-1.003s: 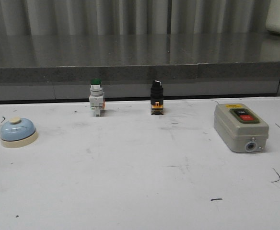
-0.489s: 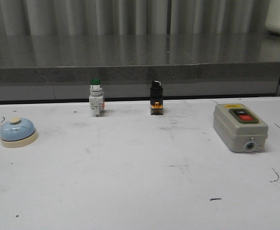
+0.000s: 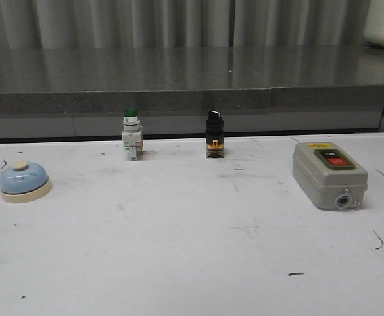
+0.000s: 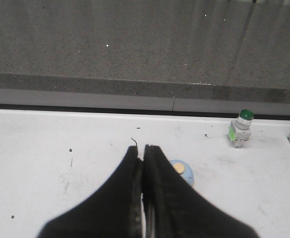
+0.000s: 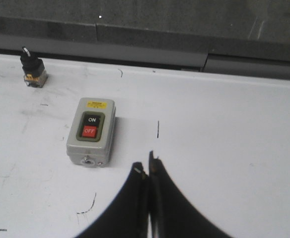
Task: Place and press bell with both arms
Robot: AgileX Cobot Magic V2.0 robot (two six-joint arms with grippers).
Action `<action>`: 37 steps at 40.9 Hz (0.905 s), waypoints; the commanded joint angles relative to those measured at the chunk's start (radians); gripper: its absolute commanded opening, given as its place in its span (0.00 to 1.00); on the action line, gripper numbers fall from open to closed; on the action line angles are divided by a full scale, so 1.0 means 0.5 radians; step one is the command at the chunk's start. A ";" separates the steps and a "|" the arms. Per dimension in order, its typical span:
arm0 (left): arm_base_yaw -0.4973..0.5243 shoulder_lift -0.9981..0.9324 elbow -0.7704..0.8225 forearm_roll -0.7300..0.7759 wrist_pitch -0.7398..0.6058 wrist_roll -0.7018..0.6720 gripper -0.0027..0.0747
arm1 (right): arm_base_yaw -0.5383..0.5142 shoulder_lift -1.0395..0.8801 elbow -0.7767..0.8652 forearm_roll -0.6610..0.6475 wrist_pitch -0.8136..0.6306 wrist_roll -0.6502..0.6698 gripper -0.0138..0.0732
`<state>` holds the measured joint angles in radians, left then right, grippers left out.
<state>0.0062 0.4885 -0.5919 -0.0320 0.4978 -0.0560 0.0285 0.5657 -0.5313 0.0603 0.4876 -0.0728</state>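
The bell (image 3: 24, 181), pale blue dome on a cream base with a cream knob, sits on the white table at the far left of the front view. In the left wrist view the bell (image 4: 183, 171) is partly hidden behind my left gripper (image 4: 143, 148), which is shut and empty, above and short of it. My right gripper (image 5: 147, 163) is shut and empty, over bare table beside the grey box switch (image 5: 91, 130). Neither gripper shows in the front view.
A green-capped pushbutton (image 3: 131, 133) and a black selector switch (image 3: 214, 134) stand along the table's back edge. The grey box switch (image 3: 329, 174) with ON and OFF buttons lies at the right. A dark raised ledge (image 3: 192, 99) runs behind the table.
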 commanded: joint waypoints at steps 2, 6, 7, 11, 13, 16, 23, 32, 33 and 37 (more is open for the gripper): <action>0.000 0.068 -0.072 -0.022 -0.142 -0.024 0.01 | -0.005 0.107 -0.066 -0.002 -0.135 -0.002 0.08; 0.000 0.112 -0.072 -0.022 -0.133 -0.024 0.01 | -0.005 0.160 -0.066 -0.002 -0.140 -0.004 0.08; 0.000 0.118 -0.072 -0.022 -0.130 -0.024 0.01 | -0.005 0.169 -0.066 -0.002 -0.140 -0.008 0.09; 0.000 0.163 -0.072 -0.022 -0.113 -0.020 0.04 | -0.005 0.190 -0.066 -0.002 -0.140 -0.037 0.21; 0.000 0.182 -0.072 -0.022 -0.108 -0.020 0.12 | -0.005 0.190 -0.066 -0.002 -0.140 -0.037 0.32; 0.000 0.212 -0.072 -0.022 -0.108 -0.020 0.28 | -0.005 0.190 -0.066 -0.002 -0.144 -0.037 0.52; 0.000 0.291 -0.072 -0.022 -0.112 -0.008 0.67 | -0.005 0.190 -0.066 -0.002 -0.144 -0.037 0.85; -0.056 0.412 -0.072 -0.075 -0.104 -0.008 0.67 | -0.005 0.190 -0.066 -0.002 -0.142 -0.037 0.85; -0.074 0.424 -0.072 -0.075 -0.105 -0.006 0.67 | -0.005 0.190 -0.066 -0.002 -0.142 -0.037 0.85; -0.167 0.503 -0.090 -0.075 -0.095 0.036 0.68 | -0.005 0.190 -0.066 -0.002 -0.142 -0.037 0.85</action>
<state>-0.0403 0.7077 -0.5946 -0.0555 0.5109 -0.0513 0.0285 0.6543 -0.5313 0.0603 0.4876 -0.0809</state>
